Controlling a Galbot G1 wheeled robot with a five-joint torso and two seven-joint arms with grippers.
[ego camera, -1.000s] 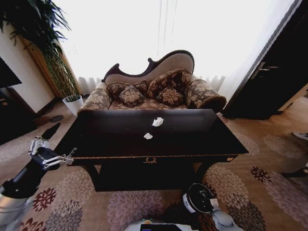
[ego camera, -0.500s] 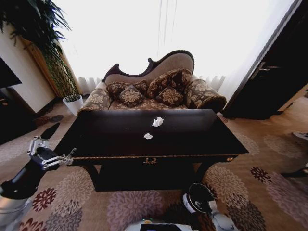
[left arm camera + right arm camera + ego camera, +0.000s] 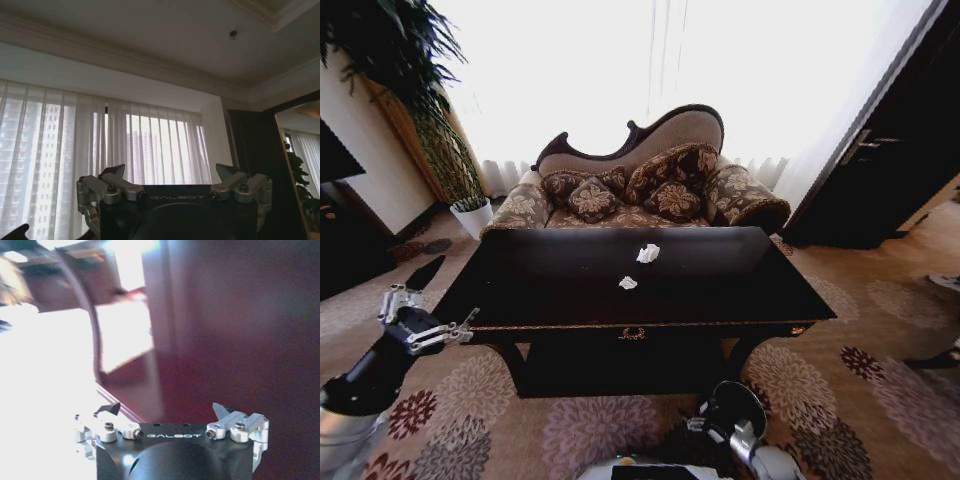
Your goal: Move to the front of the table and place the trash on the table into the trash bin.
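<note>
The table (image 3: 720, 290) stands straight ahead, a sofa (image 3: 640, 185) right behind its far edge. Two paper scraps lie on the tabletop near its middle: one (image 3: 648, 253) toward the far edge, the other (image 3: 628, 283) just before it, nearer the front edge. The left gripper (image 3: 425, 318) hangs off the table's front left corner, above the carpet. The trash bin (image 3: 738, 408) sits on the floor before the front edge, right of centre, with the right gripper (image 3: 705, 428) beside it. A plant pot (image 3: 472, 214) stands beyond the far left corner.
</note>
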